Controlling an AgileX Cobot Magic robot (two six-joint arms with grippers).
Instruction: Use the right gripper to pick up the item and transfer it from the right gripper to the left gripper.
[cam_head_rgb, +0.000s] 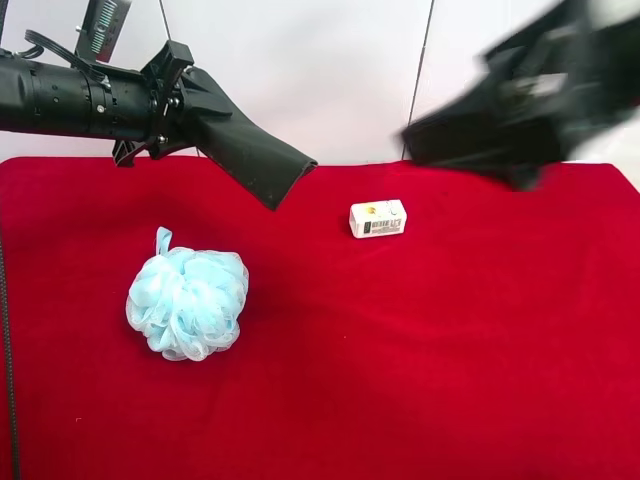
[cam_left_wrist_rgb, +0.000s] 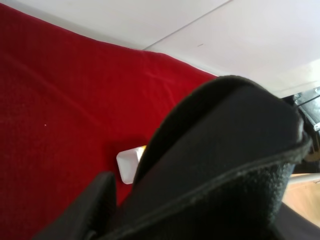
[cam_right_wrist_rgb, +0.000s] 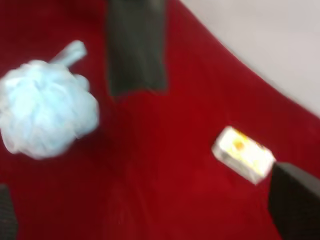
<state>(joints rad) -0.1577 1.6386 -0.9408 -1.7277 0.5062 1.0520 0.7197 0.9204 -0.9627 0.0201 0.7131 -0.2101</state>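
Red cloth covers the counter (cam_head_rgb: 470, 360), where a small white box (cam_head_rgb: 377, 218), probably the item to pick, lies flat near the back, well apart from a blue bath pouf (cam_head_rgb: 188, 302). Its long axis runs across the exterior high view. The right pincer (cam_right_wrist_rgb: 145, 200) hangs above, spread wide and empty, so the step looks like a withdrawal. Next it must move out of view, leaving the box untouched. The left pincer (cam_head_rgb: 285, 182) hangs closed.

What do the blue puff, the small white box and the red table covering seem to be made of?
Blue puff: seemingly gathered plastic mesh, with ruffled, translucent folds and a loop. Small white box: probably printed cardboard, with crisp edges and a label. Red table covering: fabric, felt-like or velvety, matte without shine.
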